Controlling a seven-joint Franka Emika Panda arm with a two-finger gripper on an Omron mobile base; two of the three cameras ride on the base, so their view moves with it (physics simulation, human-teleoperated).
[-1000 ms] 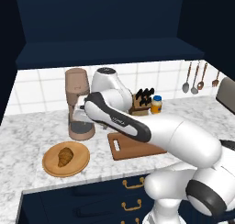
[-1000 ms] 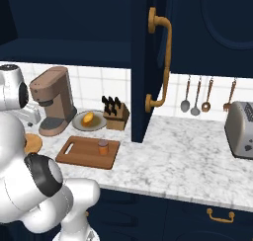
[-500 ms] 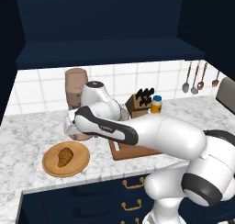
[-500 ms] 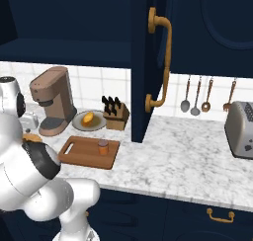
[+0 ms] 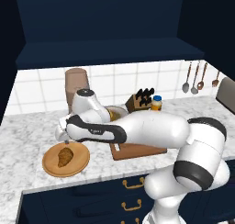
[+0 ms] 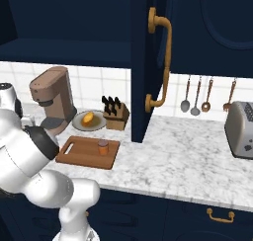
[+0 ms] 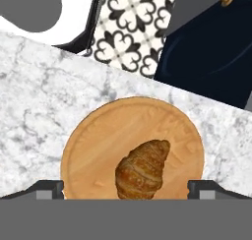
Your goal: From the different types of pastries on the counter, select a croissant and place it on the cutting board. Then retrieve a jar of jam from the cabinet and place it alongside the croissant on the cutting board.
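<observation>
The croissant (image 7: 142, 169) lies on a round wooden plate (image 7: 98, 135) on the marble counter (image 7: 34, 101). My gripper (image 7: 127, 191) hovers just above it, open, with one dark fingertip on each side of the pastry. From the left base, the hand (image 5: 64, 137) hangs over the croissant (image 5: 64, 158) at the counter's front left. The reddish-brown cutting board (image 6: 81, 153) lies to the right, with a small orange-brown jar of jam (image 6: 103, 147) standing on it. A rounder yellow-orange pastry (image 6: 88, 118) rests on a plate by the wall.
A brown coffee machine (image 6: 52, 97) and a knife block (image 6: 114, 116) stand at the back wall. An orange bottle (image 5: 157, 103) sits beside the block. The navy cabinet door (image 6: 148, 62) hangs open over the counter. A toaster (image 6: 242, 129) is far right.
The arm has swung left and down from near the coffee machine, bringing the hand over the plate with the croissant. The jaws have stayed open.
</observation>
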